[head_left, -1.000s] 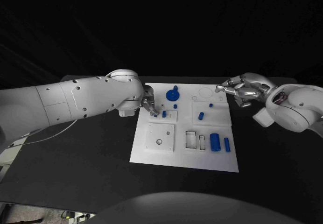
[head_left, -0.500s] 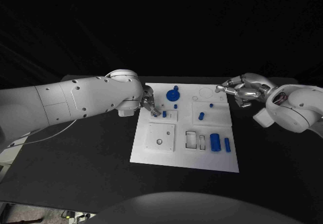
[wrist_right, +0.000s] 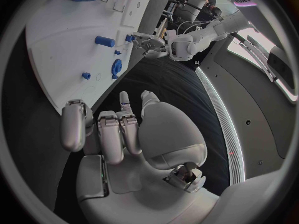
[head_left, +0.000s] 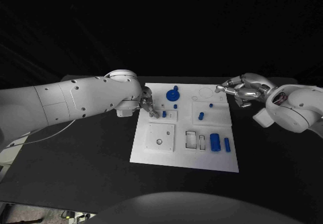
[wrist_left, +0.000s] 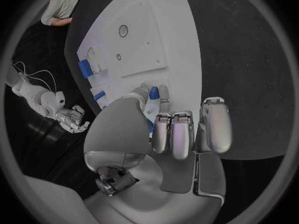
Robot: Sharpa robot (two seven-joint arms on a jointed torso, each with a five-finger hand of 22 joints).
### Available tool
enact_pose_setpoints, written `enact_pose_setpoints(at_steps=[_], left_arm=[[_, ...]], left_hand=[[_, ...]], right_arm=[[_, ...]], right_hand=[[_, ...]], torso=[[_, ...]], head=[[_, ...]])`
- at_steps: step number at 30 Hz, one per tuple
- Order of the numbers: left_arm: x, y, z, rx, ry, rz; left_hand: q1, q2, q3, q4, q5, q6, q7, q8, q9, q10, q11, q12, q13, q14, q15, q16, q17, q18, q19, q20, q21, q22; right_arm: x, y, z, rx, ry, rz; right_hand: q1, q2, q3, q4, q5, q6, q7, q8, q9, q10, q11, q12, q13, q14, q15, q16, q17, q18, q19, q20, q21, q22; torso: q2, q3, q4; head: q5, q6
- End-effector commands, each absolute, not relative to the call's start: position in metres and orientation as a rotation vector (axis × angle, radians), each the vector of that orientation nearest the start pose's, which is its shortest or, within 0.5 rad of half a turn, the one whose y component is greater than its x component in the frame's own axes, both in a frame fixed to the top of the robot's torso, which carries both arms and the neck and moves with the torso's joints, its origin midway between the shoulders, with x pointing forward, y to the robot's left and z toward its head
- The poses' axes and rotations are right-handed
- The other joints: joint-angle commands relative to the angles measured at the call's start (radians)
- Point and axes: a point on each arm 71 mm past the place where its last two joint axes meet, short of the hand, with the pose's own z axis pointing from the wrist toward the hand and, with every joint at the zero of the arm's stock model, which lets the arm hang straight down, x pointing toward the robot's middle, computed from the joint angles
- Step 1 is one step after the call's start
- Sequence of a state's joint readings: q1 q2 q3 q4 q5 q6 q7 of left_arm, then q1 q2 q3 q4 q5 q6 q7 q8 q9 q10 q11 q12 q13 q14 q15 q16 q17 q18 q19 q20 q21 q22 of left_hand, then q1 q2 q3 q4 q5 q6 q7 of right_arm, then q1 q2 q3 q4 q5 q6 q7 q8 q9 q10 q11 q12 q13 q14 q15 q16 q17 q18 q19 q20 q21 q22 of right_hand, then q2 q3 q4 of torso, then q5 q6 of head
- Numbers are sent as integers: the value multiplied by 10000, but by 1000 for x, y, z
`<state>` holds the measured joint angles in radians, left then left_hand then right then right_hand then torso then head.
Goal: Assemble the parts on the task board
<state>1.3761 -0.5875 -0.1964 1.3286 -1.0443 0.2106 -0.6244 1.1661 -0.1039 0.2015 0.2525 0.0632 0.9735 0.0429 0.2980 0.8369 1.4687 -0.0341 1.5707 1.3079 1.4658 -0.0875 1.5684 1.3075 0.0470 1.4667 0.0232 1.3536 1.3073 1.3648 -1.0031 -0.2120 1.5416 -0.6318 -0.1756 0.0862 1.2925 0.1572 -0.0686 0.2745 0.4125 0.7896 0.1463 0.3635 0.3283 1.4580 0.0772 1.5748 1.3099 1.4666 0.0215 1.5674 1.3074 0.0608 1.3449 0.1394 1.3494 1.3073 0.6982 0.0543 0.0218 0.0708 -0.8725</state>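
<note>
Early stage: left hand [head_left: 149, 107] pinches a small blue peg [head_left: 164, 114] on the board [head_left: 160, 157]; right hand [head_left: 239, 92] curled empty; several parts [head_left: 214, 142] lie loose.

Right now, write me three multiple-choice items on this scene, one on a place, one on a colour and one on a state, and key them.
1. Where is the left hand?
A. At the left side of the task board, beside a small blue peg
B. Over the board's near right corner
C. Off the table

2. What colour is the large cylinder lying on the board?
A. Grey
B. Blue
C. Red

3. What is the right hand doing?
A. Holding a peg
B. Pressing flat on the board's middle
C. Holding nothing, by the board's far right corner

Key:
1 A: the head view shows its fingers next to the peg at the board's left side.
2 B: it is plainly blue against the white board.
3 C: the right wrist view shows nothing in its fingers.
</note>
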Motion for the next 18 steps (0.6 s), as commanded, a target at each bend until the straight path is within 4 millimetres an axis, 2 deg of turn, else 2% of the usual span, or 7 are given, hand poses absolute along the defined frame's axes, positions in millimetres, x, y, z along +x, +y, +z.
enact_pose_setpoints(at_steps=[1,4,6,9,12,16,18], left_arm=[[516,158,-208,-385,23848,-2065],[516,160,-207,-481,23637,-2416],[516,161,-206,-509,23496,-2677],[513,163,-202,-456,23300,-3082],[510,167,-195,-320,23129,-3325],[506,172,-177,-118,22638,-3895],[504,174,-162,-21,21712,-4735]], left_hand=[[-109,-12,-233,68,-104,6,103,-35,-70,1021,79,1,2629,1050,88,24,2633,57,28,88,-65,1496],[-354,-301,-717,245,-158,2,101,-39,-119,1021,94,1,2629,1050,89,24,2633,56,30,93,-65,1509],[-394,-611,-1221,328,-151,-73,107,-60,-141,1021,88,1,2629,1050,87,24,2633,53,37,85,-53,1524],[108,-558,-2536,439,-125,-337,149,-68,-153,1021,73,1,2629,1050,43,24,2633,34,58,98,-19,1567],[442,-659,-3133,416,-148,-498,164,-56,-148,1021,80,1,2629,1050,78,24,2633,43,60,69,-21,1581],[804,-652,-3429,406,-144,-682,199,-37,-142,1021,145,1,2629,1050,120,24,2633,40,49,94,-36,1590],[1297,-475,-3333,376,-61,-655,219,60,-171,1021,199,1,2629,1050,175,24,2633,-5,131,133,153,1693]], right_arm=[[480,-274,-174,5040,18473,10391],[480,-274,-174,5042,18459,10391],[480,-274,-174,5045,18449,10390],[480,-275,-174,5051,18426,10386],[480,-276,-174,5061,18399,10379],[479,-276,-174,5061,18352,10398],[478,-276,-173,5044,18310,10437]], right_hand=[[93,9,23,-60,44,48,-17,-47,14,1128,19,-40,2609,1042,66,34,2634,70,-41,8,-43,1736],[107,23,35,-58,54,54,-16,-47,15,1128,20,-40,2609,1042,66,34,2634,69,-39,8,-43,1736],[107,23,35,-58,54,54,-16,-47,15,1128,20,-40,2609,1042,66,34,2634,69,-39,8,-43,1736],[107,23,35,-58,54,54,-16,-47,15,1128,20,-40,2609,1042,66,34,2634,69,-39,8,-43,1736],[107,23,35,-58,54,54,-16,-47,15,1128,20,-40,2609,1042,66,34,2634,69,-39,8,-43,1736],[116,24,39,-59,60,55,-16,-48,16,1128,21,-40,2609,1042,66,34,2634,70,-39,8,-44,1736],[117,23,39,-58,60,55,-15,-49,16,1128,21,-40,2609,1042,66,34,2634,69,-37,8,-42,1737]], torso=[[9,-3,1],[9,-5,5],[14,-4,5],[13,-5,5],[6,3,6],[10,12,7],[10,16,12]], head=[[-15,-1],[-42,-1],[-61,-1],[-82,-1],[-98,-1],[-136,-1],[-174,-1]])
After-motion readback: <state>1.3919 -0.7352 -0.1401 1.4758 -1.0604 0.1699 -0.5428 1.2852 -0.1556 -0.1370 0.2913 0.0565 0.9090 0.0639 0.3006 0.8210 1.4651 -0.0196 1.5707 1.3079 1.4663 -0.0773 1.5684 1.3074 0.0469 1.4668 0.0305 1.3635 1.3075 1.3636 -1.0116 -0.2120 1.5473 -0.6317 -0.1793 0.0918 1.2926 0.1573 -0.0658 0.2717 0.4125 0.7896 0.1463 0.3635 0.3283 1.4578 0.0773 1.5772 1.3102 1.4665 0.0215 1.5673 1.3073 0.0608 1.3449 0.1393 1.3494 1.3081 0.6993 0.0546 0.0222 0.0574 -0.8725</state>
